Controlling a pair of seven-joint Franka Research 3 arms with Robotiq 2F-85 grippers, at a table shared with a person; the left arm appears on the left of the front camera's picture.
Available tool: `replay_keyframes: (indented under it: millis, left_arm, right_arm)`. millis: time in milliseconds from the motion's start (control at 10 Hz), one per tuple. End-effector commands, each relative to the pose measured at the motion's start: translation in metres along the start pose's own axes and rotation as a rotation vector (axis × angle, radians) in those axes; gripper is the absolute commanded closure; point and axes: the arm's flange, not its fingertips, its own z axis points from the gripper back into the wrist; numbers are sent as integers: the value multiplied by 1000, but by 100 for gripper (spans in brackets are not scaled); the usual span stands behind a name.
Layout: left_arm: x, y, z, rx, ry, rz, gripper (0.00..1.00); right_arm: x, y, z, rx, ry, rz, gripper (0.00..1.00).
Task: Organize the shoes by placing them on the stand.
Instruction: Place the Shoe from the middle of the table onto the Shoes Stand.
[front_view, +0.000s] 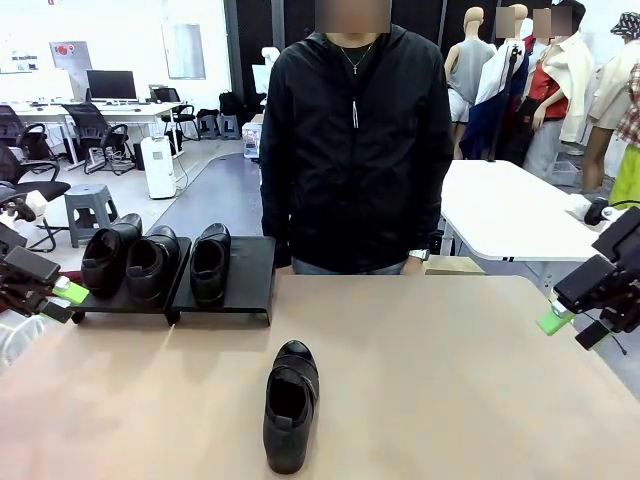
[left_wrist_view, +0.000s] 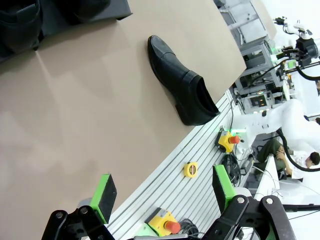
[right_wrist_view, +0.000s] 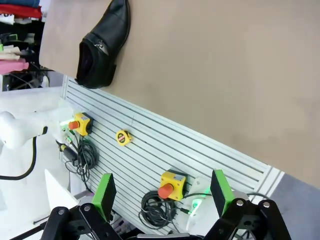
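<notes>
Shoes (front_view: 155, 262) stood three on the stand (front_view: 245, 275): two on its left platform, one on the right platform beside a free spot. A fourth shoe (front_view: 290, 405) lay alone on the tabletop (front_view: 450, 380). My left gripper (front_view: 55, 295) and right gripper (front_view: 565, 322) hung released, grasping nothing, at opposite edges.

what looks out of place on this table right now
One black shoe lies alone on the table near the robot's edge, apart from the three shoes lined up on the stand. The stand's right platform has an open spot beside its single shoe. Nothing looks spilled or damaged.
</notes>
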Motion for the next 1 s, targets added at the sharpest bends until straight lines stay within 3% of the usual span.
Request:
replay_keyframes:
  millis: [0,200,300,400,600,700,800,900]
  left_arm:
    - [0,0,0,0,0,0,0]
    - [51,-79,-69,69,232,-21,0]
    - [71,-124,-129,235,211,143,0]
    - [78,-164,-191,330,354,109,0]
    - [74,-216,-272,531,366,80,0]
    - [68,-231,-282,570,374,-25,0]
    - [73,-235,-272,559,373,3,0]
    - [42,-247,-295,481,338,12,0]
  right_arm:
    - [3,1,5,21,5,-19,0]
    - [3,1,5,21,5,-19,0]
    - [3,1,5,21,5,-19,0]
    - [3,1,5,21,5,-19,0]
    - [3,1,5,21,5,-19,0]
    - [3,1,5,21,5,-19,0]
    - [3,1,5,21,5,-19,0]
    - [3,1,5,21,5,-19,0]
